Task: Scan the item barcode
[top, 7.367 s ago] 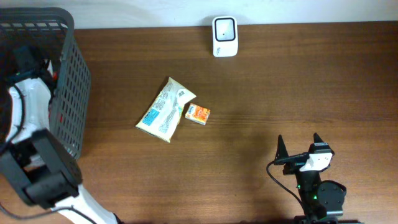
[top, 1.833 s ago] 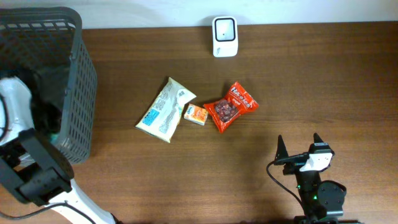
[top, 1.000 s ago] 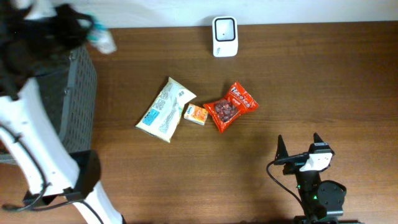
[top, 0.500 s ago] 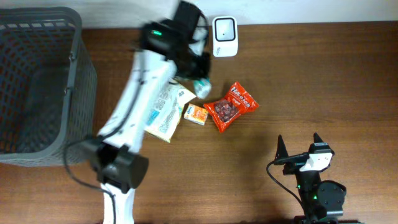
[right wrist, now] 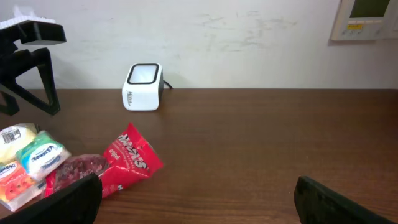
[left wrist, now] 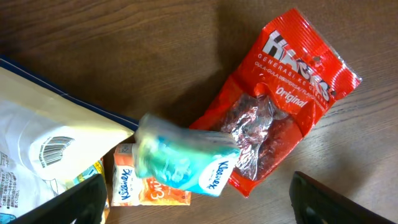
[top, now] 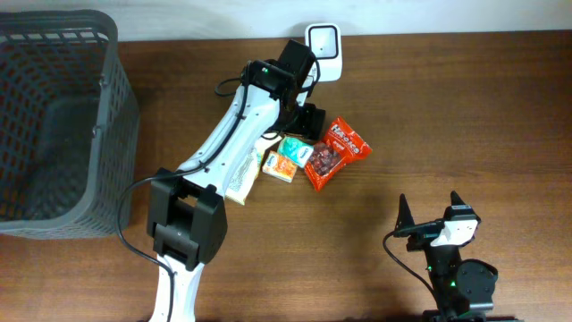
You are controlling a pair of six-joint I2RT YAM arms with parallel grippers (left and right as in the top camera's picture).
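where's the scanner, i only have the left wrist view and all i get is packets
observer: The scanner stands at the far edge of the table, just beyond the left gripper.
operator: is the right arm in the way
observer: No. The right gripper sits open and empty at the near right side, well apart from the red snack bag.
operator: anything else out there
observer: A dark mesh basket stands at the left end.
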